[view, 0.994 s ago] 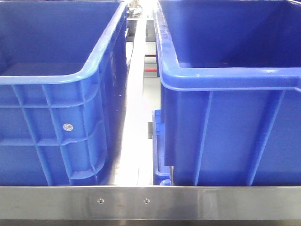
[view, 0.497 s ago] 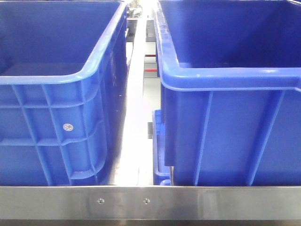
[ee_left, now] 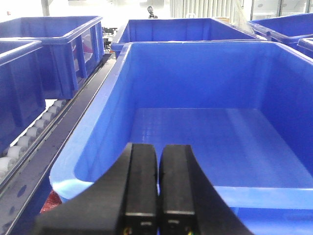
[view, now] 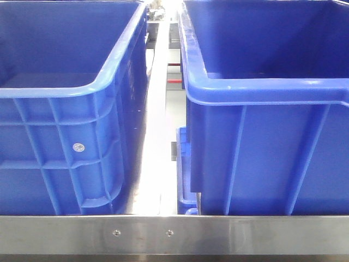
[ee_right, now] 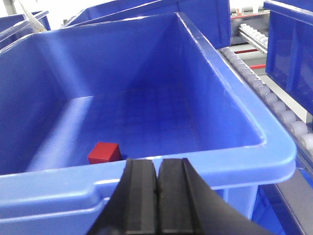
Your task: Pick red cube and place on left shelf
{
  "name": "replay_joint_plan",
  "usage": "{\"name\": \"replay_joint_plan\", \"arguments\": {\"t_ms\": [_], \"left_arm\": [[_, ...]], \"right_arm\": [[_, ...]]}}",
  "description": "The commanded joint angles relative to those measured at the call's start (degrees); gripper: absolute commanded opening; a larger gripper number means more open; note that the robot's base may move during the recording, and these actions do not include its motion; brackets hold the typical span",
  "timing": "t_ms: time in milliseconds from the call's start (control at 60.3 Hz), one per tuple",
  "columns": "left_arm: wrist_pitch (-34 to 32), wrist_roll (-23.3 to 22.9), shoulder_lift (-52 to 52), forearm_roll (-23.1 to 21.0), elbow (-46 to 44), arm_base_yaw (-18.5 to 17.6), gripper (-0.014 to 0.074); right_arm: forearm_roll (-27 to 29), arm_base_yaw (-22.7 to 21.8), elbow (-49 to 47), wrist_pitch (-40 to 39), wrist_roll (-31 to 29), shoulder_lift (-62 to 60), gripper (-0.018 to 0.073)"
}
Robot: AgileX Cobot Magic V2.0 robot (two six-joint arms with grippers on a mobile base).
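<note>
Right wrist view: red cube (ee_right: 103,152) lies in the bin (ee_right: 254,122) beyond pressed-together, empty jaws.

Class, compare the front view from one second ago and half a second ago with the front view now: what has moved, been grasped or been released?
Nothing has visibly changed: the two blue bins and the metal rail sit exactly as before.
</note>
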Motion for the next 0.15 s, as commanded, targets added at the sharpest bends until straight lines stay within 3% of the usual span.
{"name": "replay_joint_plan", "arguments": {"t_ms": [0, 133], "left_arm": [[-4.7, 0.0, -0.9, 0.0, 1.4, -0.2, 0.0101], [-4.7, 0.0, -0.9, 0.0, 1.4, -0.2, 0.0101]], "right_arm": [[-0.7, -0.4, -0.9, -5.6, -0.3, -1.4, 0.0048], [-0.7, -0.4, -0.9, -5.6, -0.3, -1.4, 0.0048]]}}
